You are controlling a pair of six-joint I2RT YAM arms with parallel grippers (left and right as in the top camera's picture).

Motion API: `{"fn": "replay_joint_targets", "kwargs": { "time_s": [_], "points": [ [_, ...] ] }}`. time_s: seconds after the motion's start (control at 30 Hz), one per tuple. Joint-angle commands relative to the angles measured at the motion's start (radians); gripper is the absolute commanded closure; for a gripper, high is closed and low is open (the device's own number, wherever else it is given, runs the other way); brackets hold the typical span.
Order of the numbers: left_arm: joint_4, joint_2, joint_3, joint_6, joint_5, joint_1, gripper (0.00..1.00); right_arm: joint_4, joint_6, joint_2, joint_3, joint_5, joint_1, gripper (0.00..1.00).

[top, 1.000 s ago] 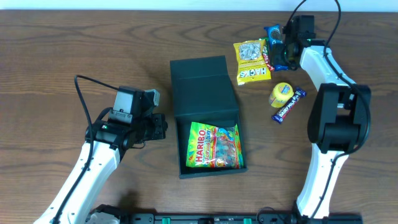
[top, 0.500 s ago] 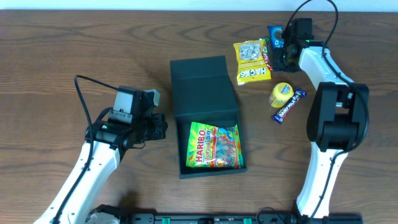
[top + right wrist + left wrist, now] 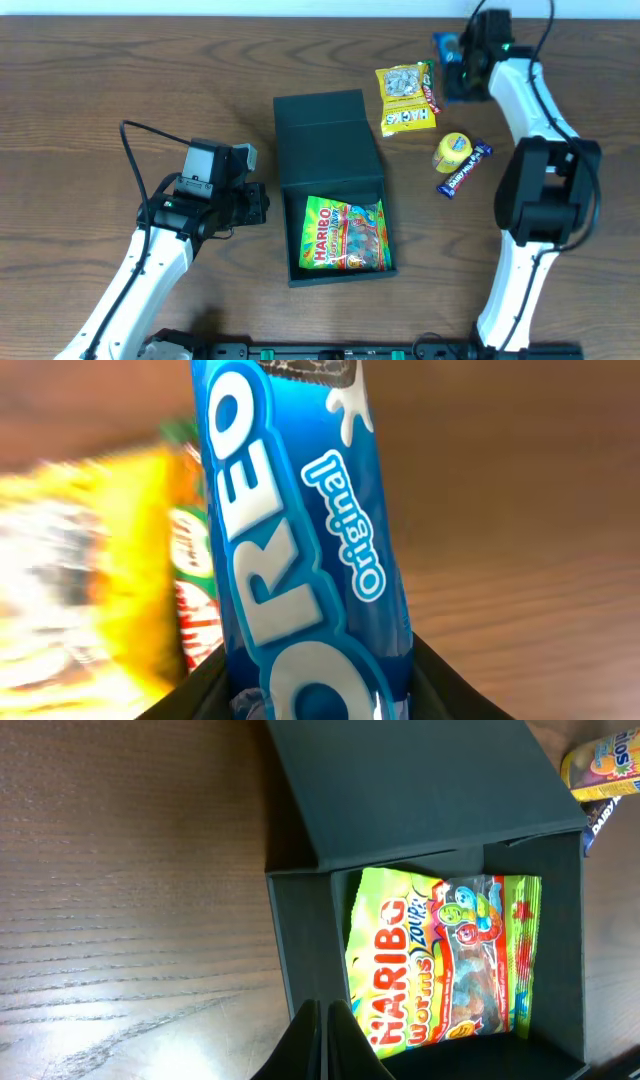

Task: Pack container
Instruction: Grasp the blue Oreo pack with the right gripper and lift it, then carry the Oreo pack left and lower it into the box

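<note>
The dark container [image 3: 330,135] lies open at the table's middle with its flap lid folded back, and also shows in the left wrist view [image 3: 430,830]. A Haribo bag [image 3: 346,234] lies inside it, seen too from the left wrist [image 3: 440,960]. My left gripper [image 3: 325,1040] is shut and empty, just left of the container's near-left wall. My right gripper [image 3: 458,68] is at the far right, shut on a blue Oreo pack [image 3: 300,550] that it holds above the table; the pack's end shows overhead [image 3: 443,44].
A yellow Hacks bag [image 3: 405,98] lies right of the lid with a red-green packet [image 3: 431,92] at its edge. A small yellow tub [image 3: 451,152] and a Dairy Milk bar [image 3: 464,169] lie nearer.
My right gripper has lifted the Oreo pack. The left arm has not moved.
</note>
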Motion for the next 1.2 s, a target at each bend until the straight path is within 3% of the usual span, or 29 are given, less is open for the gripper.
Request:
{"fn": "replay_joint_targets", "kwargs": {
  "time_s": [0.0, 0.43, 0.63, 0.83, 0.97, 1.17],
  "points": [
    [-0.002, -0.004, 0.021, 0.033, 0.007, 0.007, 0.94, -0.039, 0.001, -0.142, 0.114, 0.013, 0.003, 0.63],
    [-0.004, -0.006, 0.021, 0.033, 0.021, 0.007, 0.94, -0.301, -0.025, -0.492, 0.201, 0.013, 0.117, 0.63],
    [-0.04, -0.045, 0.021, 0.046, 0.024, 0.007, 0.94, -0.383, 0.044, -0.69, 0.195, 0.008, 0.197, 0.67],
    [-0.063, -0.164, 0.022, 0.071, 0.011, 0.027, 0.94, -0.484, 0.129, -0.866, 0.078, 0.008, 0.26, 0.69],
    [-0.084, -0.251, 0.022, 0.085, 0.002, 0.054, 0.95, -0.604, 0.258, -0.874, -0.004, -0.058, 0.315, 0.76],
    [-0.13, -0.346, 0.022, 0.088, -0.011, 0.079, 0.94, -0.564, 0.447, -0.86, -0.248, -0.112, 0.451, 0.8]
  ]
}}
